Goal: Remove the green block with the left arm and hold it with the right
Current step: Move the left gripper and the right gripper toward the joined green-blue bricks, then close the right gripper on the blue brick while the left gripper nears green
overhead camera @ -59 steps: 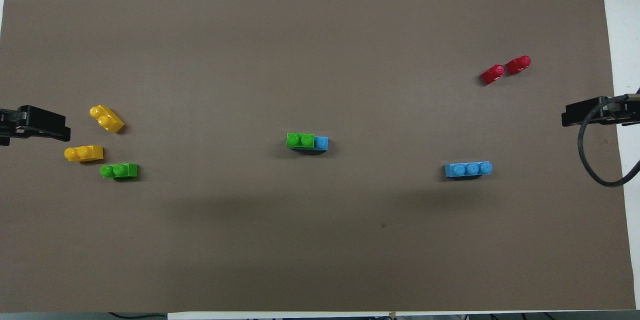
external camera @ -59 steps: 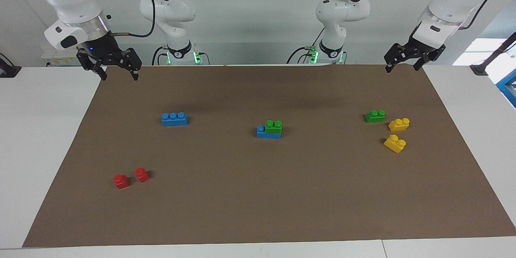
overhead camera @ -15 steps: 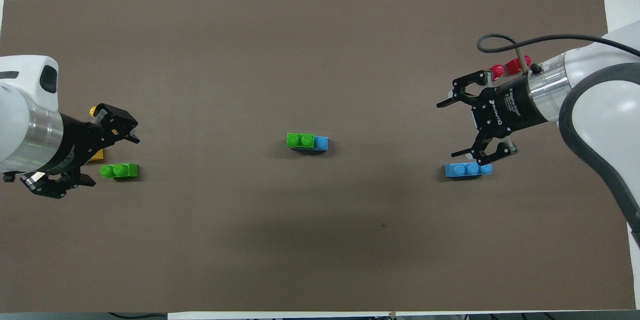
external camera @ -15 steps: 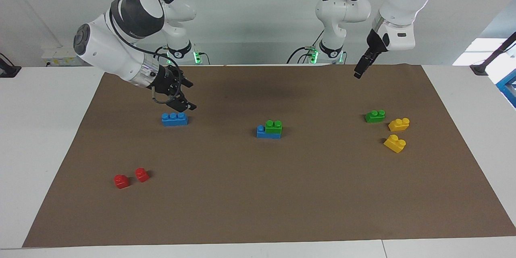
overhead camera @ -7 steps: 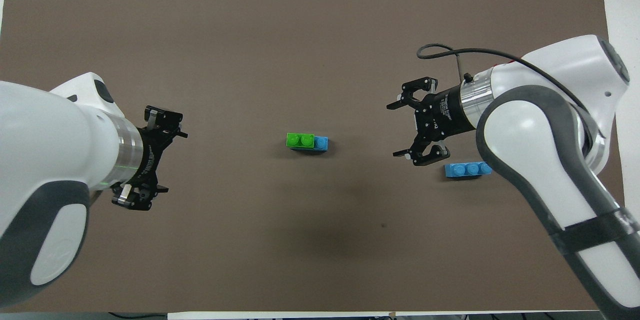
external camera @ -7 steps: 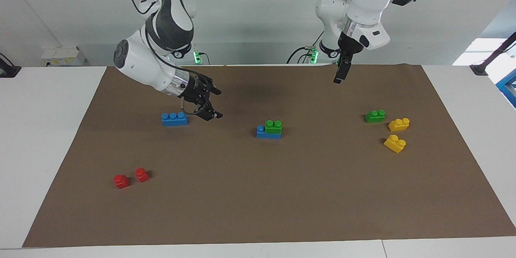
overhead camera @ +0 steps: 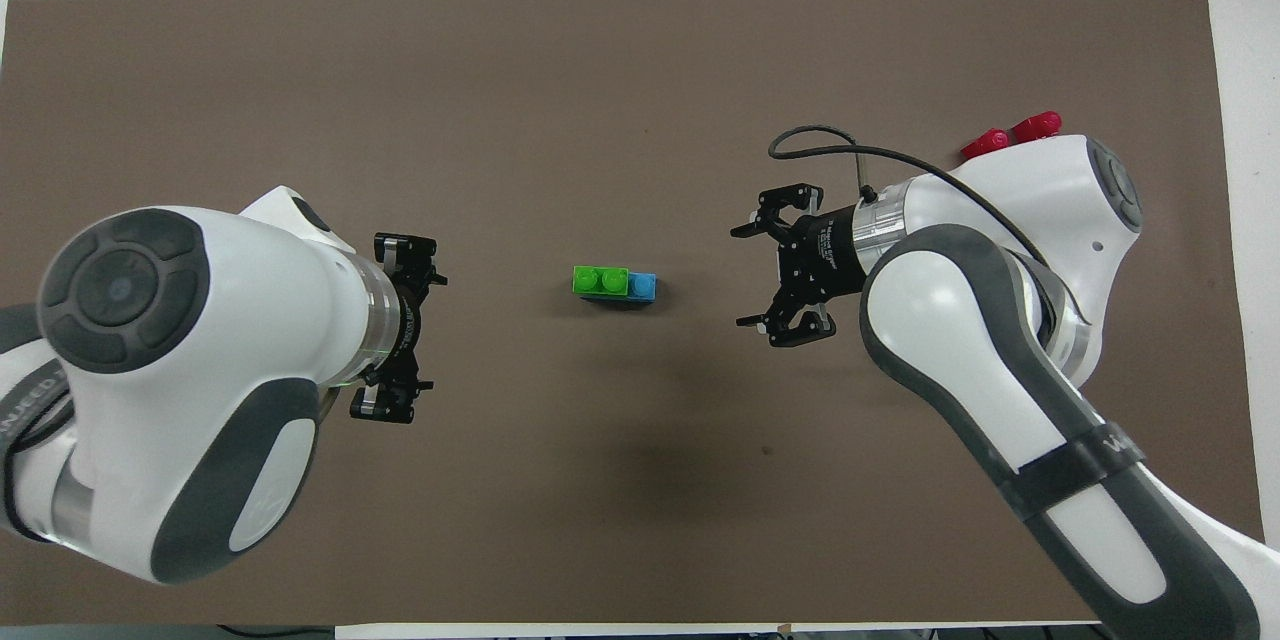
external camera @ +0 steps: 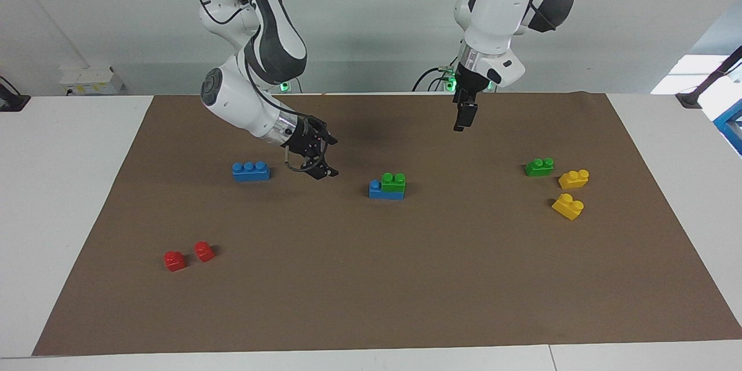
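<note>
The green block (external camera: 393,181) (overhead camera: 600,280) sits stacked on a blue brick (external camera: 382,192) (overhead camera: 643,286) at the middle of the brown mat, one blue stud left bare. My right gripper (external camera: 330,157) (overhead camera: 746,276) is open and empty, raised over the mat between a loose blue brick and the stack, apart from the stack. My left gripper (external camera: 461,120) (overhead camera: 430,330) is open and empty, raised over the mat on the stack's left-arm side, touching nothing.
A loose three-stud blue brick (external camera: 251,171) lies toward the right arm's end. Two red blocks (external camera: 188,255) (overhead camera: 1010,134) lie farther from the robots there. A second green brick (external camera: 539,167) and two yellow bricks (external camera: 571,192) lie toward the left arm's end, hidden under my arm in the overhead view.
Both grippers have moved in from the mat's ends toward the stack in the middle. The right gripper has passed over the loose blue brick. No brick has moved.
</note>
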Robot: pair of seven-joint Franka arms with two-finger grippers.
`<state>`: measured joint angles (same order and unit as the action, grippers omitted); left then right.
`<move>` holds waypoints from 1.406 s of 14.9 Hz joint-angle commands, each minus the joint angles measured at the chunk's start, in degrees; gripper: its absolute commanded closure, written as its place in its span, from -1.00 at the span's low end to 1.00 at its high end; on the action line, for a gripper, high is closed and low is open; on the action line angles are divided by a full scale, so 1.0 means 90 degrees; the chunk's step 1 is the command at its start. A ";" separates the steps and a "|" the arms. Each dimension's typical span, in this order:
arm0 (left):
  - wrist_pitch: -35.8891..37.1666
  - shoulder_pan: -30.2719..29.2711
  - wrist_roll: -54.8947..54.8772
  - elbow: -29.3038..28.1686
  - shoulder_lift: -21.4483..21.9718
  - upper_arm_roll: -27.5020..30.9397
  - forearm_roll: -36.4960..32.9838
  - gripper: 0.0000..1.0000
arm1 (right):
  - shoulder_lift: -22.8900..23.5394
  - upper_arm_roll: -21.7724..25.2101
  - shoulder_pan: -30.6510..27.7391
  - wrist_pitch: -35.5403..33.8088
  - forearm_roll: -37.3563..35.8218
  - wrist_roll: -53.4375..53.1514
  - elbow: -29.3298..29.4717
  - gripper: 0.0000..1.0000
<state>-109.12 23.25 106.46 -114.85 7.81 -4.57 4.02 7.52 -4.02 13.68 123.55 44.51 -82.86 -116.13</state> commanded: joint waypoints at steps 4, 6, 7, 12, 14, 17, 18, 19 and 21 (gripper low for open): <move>-0.1262 0.0649 0.1363 0.0017 -0.1091 0.0098 0.0110 -1.00 | 0.0150 -0.0003 0.0324 0.0704 0.0396 -0.0011 -0.0260 -0.98; -0.1488 0.0717 0.1510 0.0017 -0.1248 0.0098 0.0110 -1.00 | 0.0208 -0.0003 0.0452 0.0842 0.0513 -0.0012 -0.0310 -0.98; -0.1537 0.0737 0.1569 0.0036 -0.1374 0.0098 0.0110 -1.00 | 0.0305 -0.0003 0.0472 0.0871 0.0523 0.0017 -0.0310 -0.98; -0.1976 0.0805 0.2076 0.0066 -0.1707 0.0098 0.0110 -1.00 | 0.0687 -0.0003 0.0794 0.1534 0.0747 0.0027 -0.0281 -0.99; -0.2162 0.0951 0.2330 0.0066 -0.1795 0.0108 0.0110 -1.00 | 0.0823 -0.0003 0.0969 0.1691 0.0816 0.0037 -0.0241 -0.99; -0.2318 0.1010 0.2585 0.0085 -0.1951 0.0108 0.0100 -1.00 | 0.1009 -0.0003 0.0980 0.1819 0.0894 0.0154 -0.0202 -0.99; -0.2338 0.1049 0.2595 0.0134 -0.2039 0.0108 0.0100 -1.00 | 0.1077 -0.0013 0.0989 0.1867 0.0894 0.0193 -0.0173 -0.99; -0.2338 0.1098 0.2624 0.0231 -0.2156 0.0108 0.0100 -1.00 | 0.1146 -0.0013 0.1018 0.1974 0.0894 0.0213 -0.0134 -0.99; -0.2328 0.1108 0.2741 0.0407 -0.2264 0.0108 0.0091 -1.00 | 0.1243 -0.0003 0.1175 0.2131 0.0904 0.0203 -0.0085 -0.99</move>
<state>-129.75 31.96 129.69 -114.11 -10.32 -4.52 4.06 17.05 -4.01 23.08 140.76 50.69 -82.67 -118.26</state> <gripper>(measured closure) 0.000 0.000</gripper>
